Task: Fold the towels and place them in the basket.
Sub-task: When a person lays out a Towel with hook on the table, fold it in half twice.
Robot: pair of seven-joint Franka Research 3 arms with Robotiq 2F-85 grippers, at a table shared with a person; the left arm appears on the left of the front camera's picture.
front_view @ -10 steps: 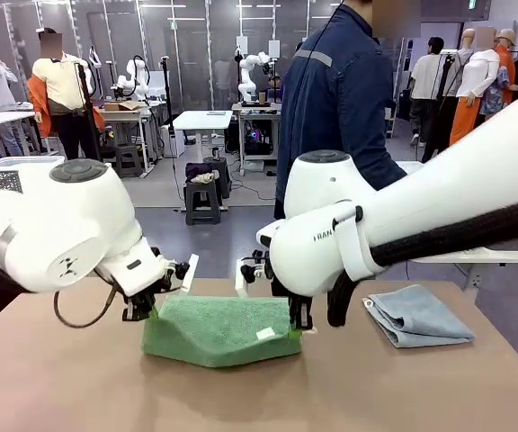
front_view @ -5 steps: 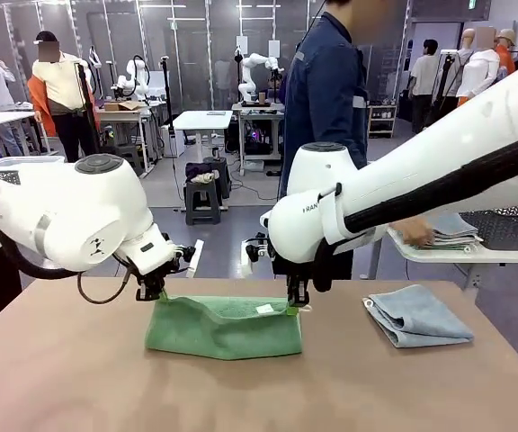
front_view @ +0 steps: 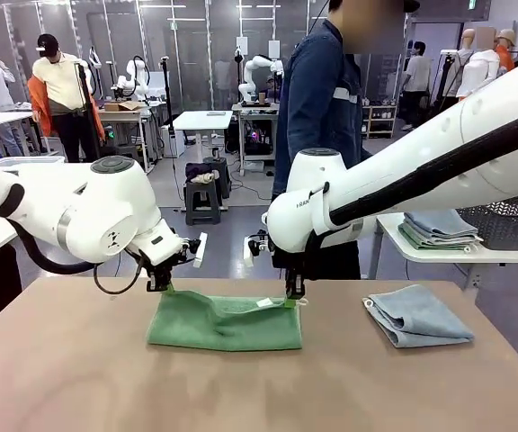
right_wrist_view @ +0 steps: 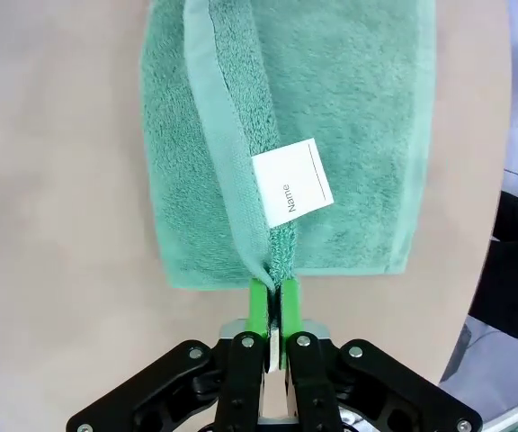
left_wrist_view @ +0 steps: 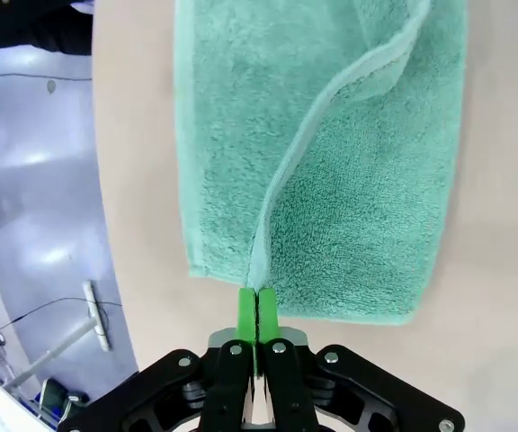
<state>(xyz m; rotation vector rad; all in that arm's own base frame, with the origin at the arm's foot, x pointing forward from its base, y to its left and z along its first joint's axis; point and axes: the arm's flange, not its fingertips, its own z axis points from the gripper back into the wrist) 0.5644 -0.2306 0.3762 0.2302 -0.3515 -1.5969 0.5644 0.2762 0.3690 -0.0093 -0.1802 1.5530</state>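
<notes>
The green towel (front_view: 225,321) lies on the desk (front_view: 79,378) near the middle of its far edge, an upper layer draped loosely over a lower one. The left gripper (front_view: 163,286) is pinched tight on the towel's far left corner. The right gripper (front_view: 291,295) is pinched tight on the far right corner, just beside a white tag (right_wrist_view: 292,182) printed "Name". In each wrist view the green pads (left_wrist_view: 246,310) hide the very tip of the cloth between them. A folded light blue towel (front_view: 418,315) rests near the desk's right edge, well apart. Beyond it, a side table (front_view: 475,255) carries a stack of folded towels (front_view: 439,228) and the dark lattice basket (front_view: 511,223), mostly hidden by the right arm. A person (front_view: 317,99) stands behind the desk with the fingers of one hand in sight in the left wrist view.
</notes>
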